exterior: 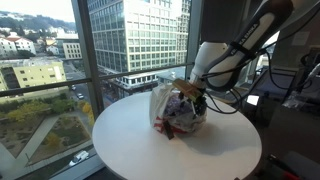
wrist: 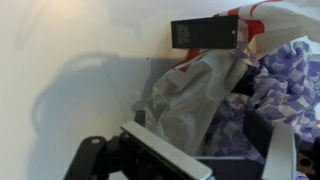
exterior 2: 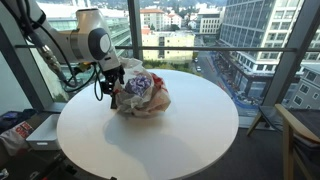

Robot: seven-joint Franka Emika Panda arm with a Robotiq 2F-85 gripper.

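A crumpled clear plastic bag point(exterior: 172, 110) point(exterior 2: 146, 95) with purple, white and red contents lies on the round white table point(exterior: 130, 140) point(exterior 2: 180, 140). My gripper point(exterior: 196, 93) point(exterior 2: 112, 88) hangs at the bag's end that faces the arm, low over the tabletop. In the wrist view the gripper point(wrist: 205, 140) is open, its fingers point(wrist: 283, 150) set wide apart with folds of the bag point(wrist: 195, 95) and the purple contents point(wrist: 290, 75) between them, not pinched. A small black box point(wrist: 205, 33) sits at the bag's edge.
Floor-to-ceiling windows point(exterior 2: 200, 40) surround the table. A wooden chair point(exterior 2: 300, 130) stands off the table's edge, and clutter point(exterior 2: 15, 128) lies on the floor by the arm's base. Dark equipment point(exterior: 295, 85) stands behind the arm.
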